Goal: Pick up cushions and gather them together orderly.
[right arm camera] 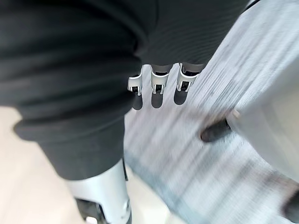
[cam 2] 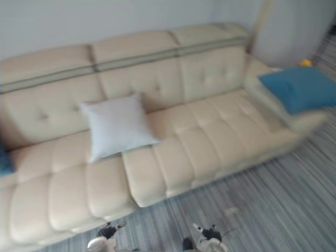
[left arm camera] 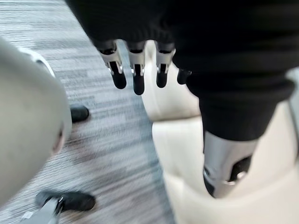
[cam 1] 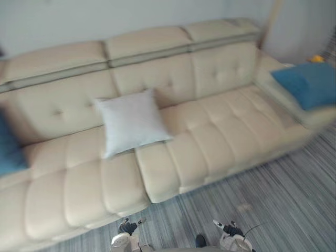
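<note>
We see matt cloth on the white cushion [cam 1: 131, 122] and blue cushion [cam 1: 310, 84], a smooth leather-like sofa [cam 1: 220, 136], and rough woven carpet [cam 1: 283, 199]

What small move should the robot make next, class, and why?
Probably step closer and reach for the pale grey square fabric cushion, which lies mid-seat on the cream tufted sofa, nearest the robot. The left robot hand and right robot hand both hang open over the striped carpet, holding nothing.

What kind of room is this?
Probably a living room or lounge: a long cream tufted sofa with a white cushion on its seat and a blue cushion on one arm, on grey striped carpet.
</note>
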{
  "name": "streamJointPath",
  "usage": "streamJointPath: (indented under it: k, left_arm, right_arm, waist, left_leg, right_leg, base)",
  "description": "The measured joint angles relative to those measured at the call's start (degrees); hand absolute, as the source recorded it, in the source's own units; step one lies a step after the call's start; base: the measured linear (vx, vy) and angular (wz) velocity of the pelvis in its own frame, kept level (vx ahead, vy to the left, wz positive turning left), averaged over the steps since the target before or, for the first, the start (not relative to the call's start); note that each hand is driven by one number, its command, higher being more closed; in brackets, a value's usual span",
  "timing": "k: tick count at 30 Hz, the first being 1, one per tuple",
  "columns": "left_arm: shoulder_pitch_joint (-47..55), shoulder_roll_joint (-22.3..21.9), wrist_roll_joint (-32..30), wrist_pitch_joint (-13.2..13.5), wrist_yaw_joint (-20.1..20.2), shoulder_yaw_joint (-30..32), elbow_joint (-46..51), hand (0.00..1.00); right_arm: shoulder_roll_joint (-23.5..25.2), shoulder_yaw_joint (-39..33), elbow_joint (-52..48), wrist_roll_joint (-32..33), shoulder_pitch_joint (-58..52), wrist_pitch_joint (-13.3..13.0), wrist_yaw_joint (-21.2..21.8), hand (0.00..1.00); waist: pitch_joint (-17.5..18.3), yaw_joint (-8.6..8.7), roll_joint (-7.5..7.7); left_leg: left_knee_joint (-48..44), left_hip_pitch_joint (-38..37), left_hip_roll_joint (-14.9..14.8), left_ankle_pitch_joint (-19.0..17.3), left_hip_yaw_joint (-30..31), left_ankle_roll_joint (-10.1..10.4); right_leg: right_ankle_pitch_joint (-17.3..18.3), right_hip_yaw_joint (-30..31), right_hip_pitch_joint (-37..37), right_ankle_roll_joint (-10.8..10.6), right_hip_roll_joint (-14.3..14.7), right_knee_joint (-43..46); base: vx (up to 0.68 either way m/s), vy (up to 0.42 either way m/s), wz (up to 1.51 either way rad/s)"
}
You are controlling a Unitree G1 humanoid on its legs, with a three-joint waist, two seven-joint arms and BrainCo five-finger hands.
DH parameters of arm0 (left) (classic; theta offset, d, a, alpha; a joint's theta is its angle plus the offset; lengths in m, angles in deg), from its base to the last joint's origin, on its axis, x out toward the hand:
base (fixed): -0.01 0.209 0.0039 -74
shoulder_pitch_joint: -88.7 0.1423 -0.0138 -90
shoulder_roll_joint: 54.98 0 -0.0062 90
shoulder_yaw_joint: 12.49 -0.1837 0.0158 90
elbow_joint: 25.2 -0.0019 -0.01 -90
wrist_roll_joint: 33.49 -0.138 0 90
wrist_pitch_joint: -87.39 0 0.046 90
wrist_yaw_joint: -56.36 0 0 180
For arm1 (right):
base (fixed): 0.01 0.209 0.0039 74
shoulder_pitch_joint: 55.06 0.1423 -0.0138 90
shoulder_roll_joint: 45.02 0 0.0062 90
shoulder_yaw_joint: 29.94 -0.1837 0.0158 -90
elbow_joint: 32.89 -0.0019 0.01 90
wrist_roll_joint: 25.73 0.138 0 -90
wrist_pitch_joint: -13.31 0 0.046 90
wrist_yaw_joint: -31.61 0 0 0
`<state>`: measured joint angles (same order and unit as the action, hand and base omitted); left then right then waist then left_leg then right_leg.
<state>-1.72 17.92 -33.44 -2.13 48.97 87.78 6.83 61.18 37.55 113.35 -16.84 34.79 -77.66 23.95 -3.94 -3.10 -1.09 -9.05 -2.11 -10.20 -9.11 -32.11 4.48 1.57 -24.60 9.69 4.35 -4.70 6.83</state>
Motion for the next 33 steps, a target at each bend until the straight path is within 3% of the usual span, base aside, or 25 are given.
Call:
streamJointPath:
  k: [1, 2, 3, 5, 6, 8, 9, 11, 13, 16, 17, 19, 20, 22, 23, 24, 25, 27, 29, 30, 32, 33]
  left_arm:
    - [-0.11, 0.4, -0.05, 0.09, 0.09, -1.34, 0.03, 0.0]
    - [0.02, 0.47, -0.08, 0.12, 0.08, -1.43, 0.02, 0.0]
    - [0.42, 0.85, -0.2, 0.17, 0.08, -2.09, -0.02, 0.0]
    - [-0.72, 1.21, -0.48, 0.28, 0.19, -4.7, -0.05, 0.0]
    - [-0.85, 1.59, -0.48, 0.39, 0.3, -5.33, 0.01, 0.0]
    - [-0.87, 1.37, -0.43, 0.38, 0.31, -4.89, 0.08, 0.0]
    - [-0.53, 0.85, -0.42, 0.36, 0.38, -4.62, 0.16, 0.0]
    - [0.4, 1.07, -0.26, 0.38, 0.56, -4.95, 1.88, 0.0]
    - [0.7, 0.83, 0.11, 0.4, 0.66, -5.21, 4.06, 0.0]
    - [1.25, 0.31, 0.17, 0.55, 0.64, -5.15, 5.79, 0.0]
    - [1.24, 0.17, 0.17, 0.57, 0.6, -5.2, 6.21, 0.0]
    - [1.38, 0.15, 0.17, 0.6, 0.62, -5.55, 6.27, 0.0]
    - [1.41, 0.26, 0.17, 0.49, 0.63, -5.71, 6.2, 0.0]
    - [2.15, 0.55, 0.15, 0.38, 0.66, -5.8, 6.17, 0.0]
    - [2.22, 1.13, 0.14, 0.35, 0.59, -6.67, 6.03, 0.0]
    - [2.15, 1.41, 0.14, 0.32, 0.58, -7.29, 5.55, 0.0]
    - [2.05, 1.57, 0.14, 0.11, 0.52, -8.18, 5.16, 0.0]
    - [1.83, 1.94, 0.15, -0.04, 0.3, -9.62, 4.96, 0.0]
    - [1.85, 2.19, 0.17, -0.02, -0.12, -9.8, 4.91, 0.0]
    - [1.65, 2.7, 0.18, 0.05, -0.16, -9.81, 4.81, 0.0]
    - [1.12, 3.77, 0.21, 0.18, -0.16, -10.23, 4.02, 0.0]
    - [0.97, 4.44, 0.2, 0.12, -0.13, -10.24, 3.12, 0.0]
  right_arm:
    - [-1.08, -0.36, 1.1, -0.12, -0.13, -0.07, -0.19, 0.0]
    - [-1.47, -0.33, 1.4, -0.14, -0.14, -0.04, -0.2, 0.0]
    - [-2.66, -0.25, 2.06, -0.38, 0.15, -0.05, -0.24, 0.0]
    - [-4.32, -0.92, 2.72, -0.48, -0.19, -0.05, -0.4, 0.0]
    - [-4.51, -0.9, 3.87, -0.41, -0.48, 0.08, -0.41, 0.0]
    - [-3.76, -0.71, 3.47, 0.04, -1.88, 0.17, -0.48, 0.0]
    - [-3.35, -0.45, 3.18, 0.19, -2.53, 0.22, -0.92, 0.0]
    - [-2.58, 0.12, 2.88, 0.29, -2.24, 0.23, -1.43, 0.0]
    - [-2.2, 0.33, 2.56, 0.29, -1.46, 0.25, -1.45, 0.0]
    - [-1.53, 0.87, 0.42, 0.29, -1.33, 0.24, -1.64, 0.0]
    - [-1.41, 0.86, 0.18, 0.27, -0.98, 0.22, -1.77, 0.0]
    - [-1.06, 0.86, -0.48, 0.22, -1.38, 0.19, -1.86, 0.0]
    - [-0.42, 0.87, -1.49, 0.19, -1.39, 0.23, -1.88, 0.0]
    - [0.11, 1.94, -1.76, 0.06, -3.07, 0.22, -1.81, 0.0]
    - [0.18, 2.03, -1.62, -0.02, -3.99, 0.27, -1.72, 0.0]
    - [0.19, 2.27, -1.65, -0.04, -4.1, 0.26, -1.72, 0.0]
    - [0.12, 2.33, -1.98, -0.07, -4.32, 0.23, -1.7, 0.0]
    - [-0.21, 2.29, -2.16, -0.14, -4.29, 0.19, -1.62, 0.0]
    - [-0.2, 2.33, -2.06, -0.25, -4.0, 0.18, -1.56, 0.0]
    - [-0.24, 2.3, -0.94, -0.48, -3.11, 0.0, -1.44, 0.0]
    - [-0.19, 2.31, 0.14, -1.47, -0.79, 0.02, -1.35, 0.0]
    - [-0.32, 2.3, 1.13, -2.11, 0.36, -0.01, -1.34, 0.0]
  waist:
    - [-0.43, 0.01, -0.49]
    - [-0.29, -0.04, -0.26]
    - [-0.59, -0.13, -1.16]
    - [-1.47, 0.98, -2.77]
    - [-1.95, 0.97, -2.17]
    - [-2.76, 0.97, -2.56]
    - [-4.15, 0.8, -2.61]
    - [-4.56, -0.12, -2.3]
    - [-5.04, -0.77, -1.42]
    - [-5.15, -1.13, -1.5]
    - [-5.0, -1.93, -1.6]
    - [-4.29, -2.9, -1.93]
    - [-3.64, -3.04, -2.07]
    - [-2.38, -3.11, -0.16]
    - [-1.52, -3.17, 1.14]
    - [-1.49, -3.18, 1.31]
    - [-1.75, -2.83, 1.35]
    - [-2.32, -2.25, 1.04]
    - [-2.42, -1.61, 0.75]
    - [-2.39, -1.02, 0.68]
    - [-2.33, -0.19, 0.59]
    - [-2.46, 0.11, 0.87]
  left_leg:
    - [-0.38, -2.48, 0.04, -0.06, -1.93, 0.02]
    - [-0.34, -3.4, 0.28, -0.06, -2.03, 0.02]
    - [-0.13, -4.79, 0.81, -0.35, -1.97, 0.3]
    - [-6.28, -4.47, -1.29, -2.11, -1.42, 2.15]
    - [-13.06, -2.24, -3.17, -2.37, -0.37, 2.13]
    - [-28.66, 3.28, -7.84, -0.73, 3.75, -0.08]
    - [-40.18, 8.06, -10.54, 1.01, 8.97, -4.54]
    - [-45.04, 13.6, -7.42, -2.61, 16.44, -2.06]
    - [-36.25, 16.97, -1.86, -4.67, 20.73, -0.25]
    - [-19.76, 18.24, 2.55, -4.23, 25.94, 0.11]
    - [-12.98, 17.97, 3.94, -2.51, 29.45, 0.43]
    - [-9.44, 17.91, 3.84, 1.06, 31.47, -1.18]
    - [-9.48, 16.93, 3.89, 2.45, 30.91, -1.69]
    - [-8.89, 14.94, 4.35, 1.63, 27.04, -1.72]
    - [-8.06, 12.88, 5.16, -0.26, 24.26, -2.45]
    - [-7.93, 11.53, 5.41, -0.85, 22.9, -2.48]
    - [-7.51, 8.18, 5.82, -2.18, 21.08, -3.17]
    - [-6.0, 3.05, 6.09, -3.58, 19.94, -3.43]
    - [-2.52, -2.12, 5.58, -3.57, 18.39, -3.4]
    - [-0.61, -3.73, 4.85, -3.52, 18.03, -3.32]
    - [1.3, -4.27, 3.72, -3.19, 17.18, -2.77]
    - [2.35, -4.72, 3.62, -3.16, 16.99, -2.67]
  right_leg:
    - [-0.01, -6.52, -0.25, 0.27, -0.59, 2.57]
    - [0.25, -7.59, -0.69, 0.53, -0.49, 2.92]
    - [1.36, -7.5, -1.38, 0.56, -0.19, 2.88]
    - [3.25, -3.67, -1.02, -0.23, 1.34, 3.11]
    - [3.82, -2.58, -1.19, -0.44, 1.74, 3.29]
    - [4.73, -1.65, -2.69, 0.61, 3.17, 3.24]
    - [5.91, 0.38, -4.05, 1.86, 4.86, 4.38]
    - [7.18, 3.44, -4.01, 2.57, 5.73, 6.0]
    - [7.1, 7.05, -4.16, 1.92, 5.98, 5.43]
    - [6.73, 11.35, -5.04, 1.31, 7.04, 3.74]
    - [6.6, 13.85, -5.09, 0.94, 7.77, 3.13]
    - [6.56, 16.7, -5.03, 0.53, 8.82, 2.58]
    - [7.36, 18.82, -5.51, -0.55, 8.96, 2.97]
    - [10.09, 21.18, -4.35, -3.8, 7.26, 6.8]
    - [12.33, 22.12, -2.25, -7.11, 5.56, 13.13]
    - [12.59, 21.76, -0.26, -7.99, 4.61, 18.7]
    - [12.14, 19.56, 3.47, -10.64, 2.44, 29.38]
    - [12.52, 15.17, 5.42, -10.12, -0.75, 38.41]
    - [13.99, 10.56, 5.39, -8.26, -3.21, 37.79]
    - [14.28, 7.84, 5.99, -7.58, -4.05, 33.81]
    - [11.65, 5.84, 8.12, -6.96, -3.98, 23.55]
    - [7.12, 7.27, 9.71, -6.28, -3.07, 14.92]
  base:
    - [0.02, -0.121, -1.43]
    - [0.02, -0.145, -1.52]
    - [0.06, -0.133, -1.22]
    - [0.06, -0.118, -0.96]
    - [0.03, -0.08, -0.57]
    - [0.07, -0.138, -0.53]
    - [0.08, -0.086, -0.77]
    - [0.08, -0.008, -0.92]
    - [0.12, 0.009, -0.91]
    - [0.16, 0.043, -0.87]
    - [0.15, 0.057, -1.16]
    - [0.21, 0.117, -1.22]
    - [0.34, 0.18, -1.03]
    - [0.4, 0.193, -0.88]
    - [0.35, 0.164, -0.81]
    - [0.4, 0.191, -0.87]
    - [0.26, 0.124, -0.55]
    - [0.32, 0.103, -0.36]
    - [0.37, 0.045, -0.22]
    - [0.27, -0.046, -0.15]
    - [0.33, -0.131, -0.23]
    - [0.35, -0.203, -0.33]
